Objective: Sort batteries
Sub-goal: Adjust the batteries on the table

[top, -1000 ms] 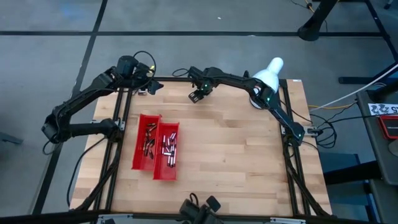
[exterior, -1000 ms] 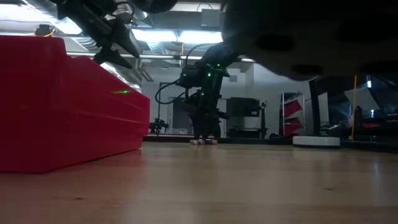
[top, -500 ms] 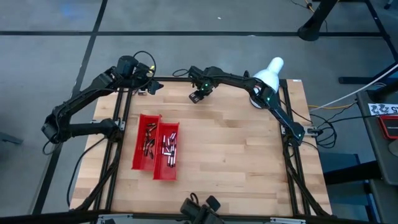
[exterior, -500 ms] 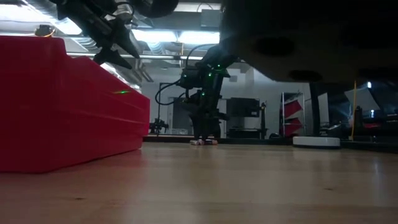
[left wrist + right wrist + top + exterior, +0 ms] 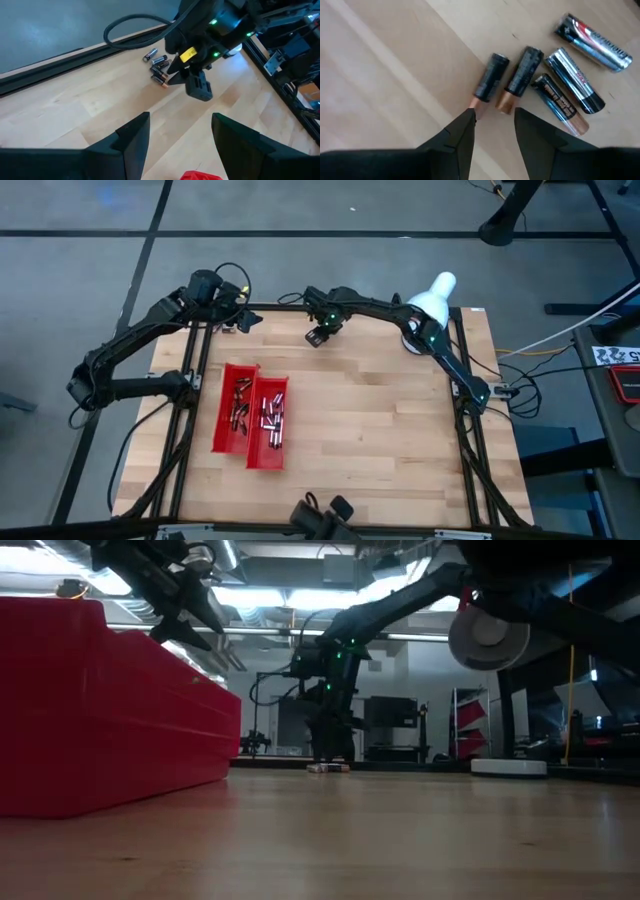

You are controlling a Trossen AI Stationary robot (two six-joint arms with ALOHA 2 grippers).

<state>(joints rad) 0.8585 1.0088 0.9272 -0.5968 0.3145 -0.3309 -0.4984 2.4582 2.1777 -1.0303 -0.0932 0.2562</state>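
The right gripper (image 5: 316, 337) hung over the far edge of the wooden table (image 5: 380, 420), just above a small bunch of loose batteries (image 5: 540, 80). Its fingers (image 5: 460, 140) stood a little apart and held nothing. The left gripper (image 5: 238, 320) waited at the far left corner with its fingers (image 5: 132, 137) wide and bare. More batteries lay in the two red trays (image 5: 252, 420) on the left side of the table.

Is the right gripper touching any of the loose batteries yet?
Apart. The right gripper fingertips are still just above the batteries.
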